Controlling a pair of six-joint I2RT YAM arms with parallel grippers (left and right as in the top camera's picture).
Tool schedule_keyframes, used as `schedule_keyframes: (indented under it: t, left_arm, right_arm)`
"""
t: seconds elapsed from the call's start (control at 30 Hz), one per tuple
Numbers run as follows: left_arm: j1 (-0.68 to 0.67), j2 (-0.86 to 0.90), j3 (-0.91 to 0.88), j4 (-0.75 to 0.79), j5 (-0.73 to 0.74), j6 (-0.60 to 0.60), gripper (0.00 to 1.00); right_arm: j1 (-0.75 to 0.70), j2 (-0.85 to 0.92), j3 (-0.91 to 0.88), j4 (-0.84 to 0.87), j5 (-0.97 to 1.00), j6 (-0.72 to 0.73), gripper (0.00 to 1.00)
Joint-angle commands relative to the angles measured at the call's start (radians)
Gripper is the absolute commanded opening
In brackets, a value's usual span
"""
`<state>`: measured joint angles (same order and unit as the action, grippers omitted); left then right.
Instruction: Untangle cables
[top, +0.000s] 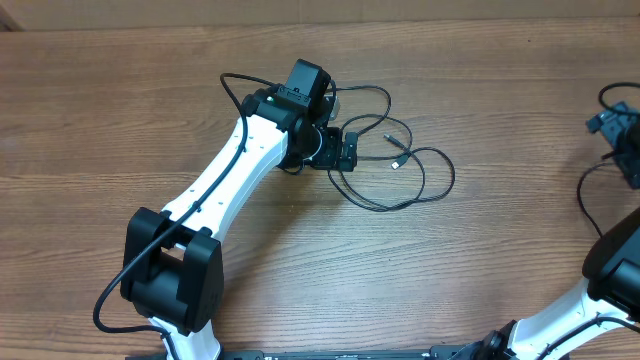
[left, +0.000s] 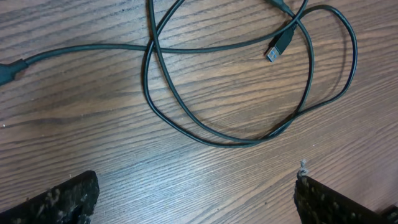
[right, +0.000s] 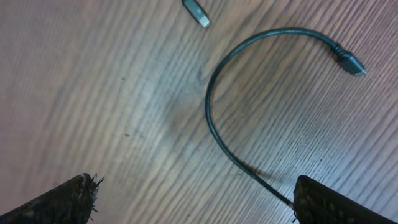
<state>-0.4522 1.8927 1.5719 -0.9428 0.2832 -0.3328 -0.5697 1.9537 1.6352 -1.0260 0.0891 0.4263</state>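
Brown wood-grain table (top: 100, 120) fills the frame; cables (top: 398, 160) loop at upper centre. Left gripper (left: 199, 202) and right gripper (right: 199, 202) both spread wide.

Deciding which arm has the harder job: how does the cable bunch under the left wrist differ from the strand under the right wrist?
The cable bunch makes overlapping loops that cross; the strand is one open arc crossing nothing. The bunch's plug lies among the loops; the strand's plug ends in the open. Both are thin, black, lying on the wood table, ungripped.
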Motion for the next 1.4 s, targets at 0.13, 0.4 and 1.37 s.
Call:
schedule_keyframes:
  t: [0.13, 0.4, 1.37]
  left_arm:
    - [-0.005, 0.01, 0.012, 0.002, -0.006, 0.015, 0.99]
    - [-0.005, 0.01, 0.012, 0.002, -0.006, 0.015, 0.99]
    - [-0.005, 0.01, 0.012, 0.002, -0.006, 0.015, 1.0]
  right_arm:
    - [-0.002, -0.006, -0.164, 0.113, 0.03, -0.249, 1.0]
    - [-0.013, -0.006, -0.259, 0.116, 0.135, -0.341, 0.96]
    - [-0.131, -0.006, -0.414, 0.031, -0.032, -0.349, 0.55]
